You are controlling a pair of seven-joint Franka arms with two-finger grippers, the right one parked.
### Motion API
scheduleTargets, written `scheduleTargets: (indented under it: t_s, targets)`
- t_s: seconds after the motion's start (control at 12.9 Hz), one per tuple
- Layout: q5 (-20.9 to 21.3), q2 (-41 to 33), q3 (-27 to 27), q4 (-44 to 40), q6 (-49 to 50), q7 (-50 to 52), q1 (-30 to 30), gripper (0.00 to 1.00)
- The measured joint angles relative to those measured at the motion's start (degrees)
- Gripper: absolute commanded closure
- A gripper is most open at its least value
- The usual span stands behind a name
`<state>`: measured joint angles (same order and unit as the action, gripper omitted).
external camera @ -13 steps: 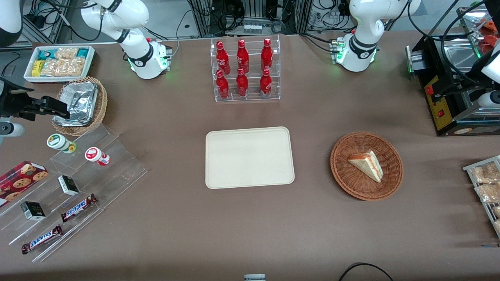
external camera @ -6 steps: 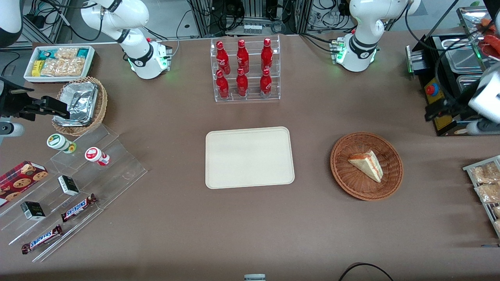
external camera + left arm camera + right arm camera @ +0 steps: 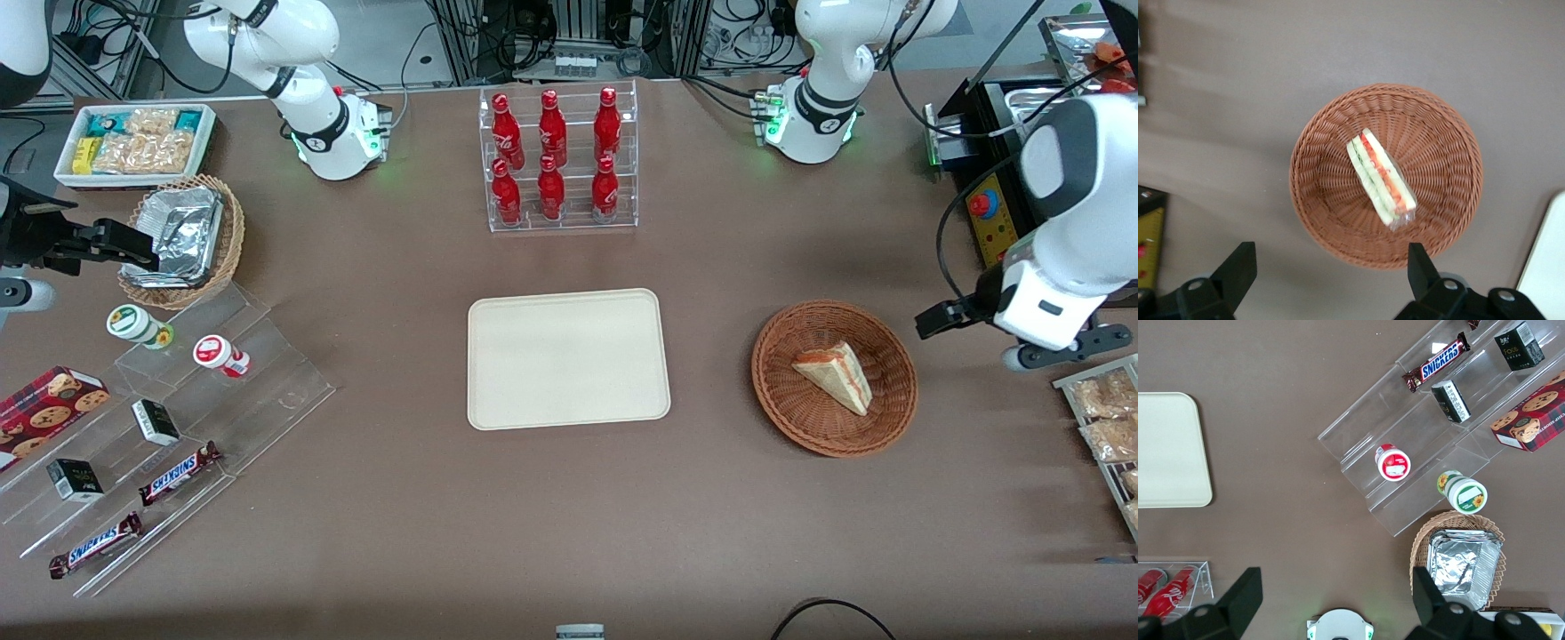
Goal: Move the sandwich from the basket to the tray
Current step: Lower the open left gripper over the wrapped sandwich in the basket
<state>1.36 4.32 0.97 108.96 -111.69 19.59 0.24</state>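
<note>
I had the tool [image 3: 1328,273] hanging above the desk [image 3: 400,498] just off the rim of the reddish-brown wicker basket [image 3: 773,404], toward the working arm's end, with its 2 fingers [image 3: 1238,270] spread wide and nothing between them. I judged that pose made sense as an approach: from the wrist camera the whole basket sat framed past the fingertips, so I could line up before committing to a descent. The sandwich [image 3: 834,376] lay inside the basket, resting on the bare woven bottom a little off centre, not touching the rim as far as I could tell. It was a small triangular wedge of pale bread lying on one flat face, its cut edge showing red and green filling layers, and a clear wrapper bunched at one corner in the wrist view. The cream-beige tray [image 3: 498,396] sat near the middle of the desk, well apart from the basket, bare and ready to receive it.
</note>
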Motion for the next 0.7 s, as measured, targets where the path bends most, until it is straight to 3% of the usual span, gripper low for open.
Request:
scheduleTargets:
  t_s: [0.7]
  targets:
    - [-0.1,1.0,1.1,14.2,-20.0,25.5,-5.9,0.00]
